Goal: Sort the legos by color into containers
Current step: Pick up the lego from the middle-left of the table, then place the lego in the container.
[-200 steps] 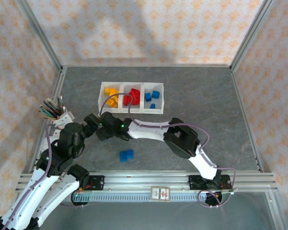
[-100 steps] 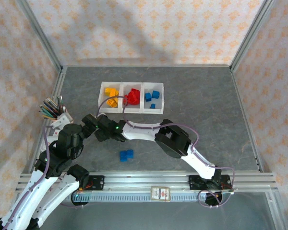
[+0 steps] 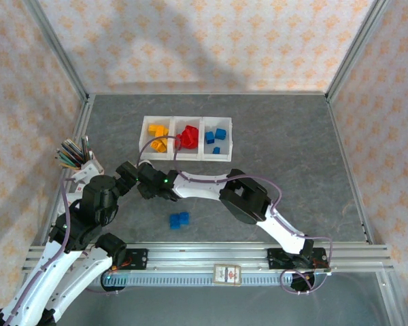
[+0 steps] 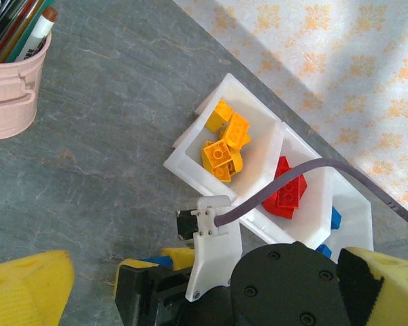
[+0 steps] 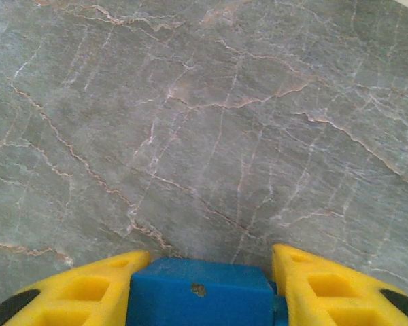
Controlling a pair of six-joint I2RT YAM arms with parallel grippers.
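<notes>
The right gripper (image 5: 209,261) was closed on a blue lego (image 5: 200,295): its two yellow fingers (image 5: 109,285) pressed against the brick's sides, and the brick sat squarely between them, low over the grey table (image 5: 204,102). Bare marbled surface stretched ahead of its tips.

The left gripper (image 4: 204,278) stood wide and empty, its yellow pads (image 4: 27,285) far apart. It hung just above the right arm's wrist (image 4: 285,285), which lay below and between those pads.

Ahead of the left gripper, just beyond that wrist, lay the containers (image 4: 190,166), a row of joined white compartments. The compartment nearest the left pad held yellow legos (image 4: 224,146). The next one along held red legos (image 4: 289,193). The one on the right pad's side held blue legos (image 4: 334,219), partly hidden by the wrist. Further off, ahead of the left pad and to its left, stood a pink cup (image 4: 10,102) of pencils.

From above, two loose blue bricks (image 3: 179,219) lay touching each other on the table. They were back from the right gripper's tips, toward the arm bases, and apart from both grippers
</notes>
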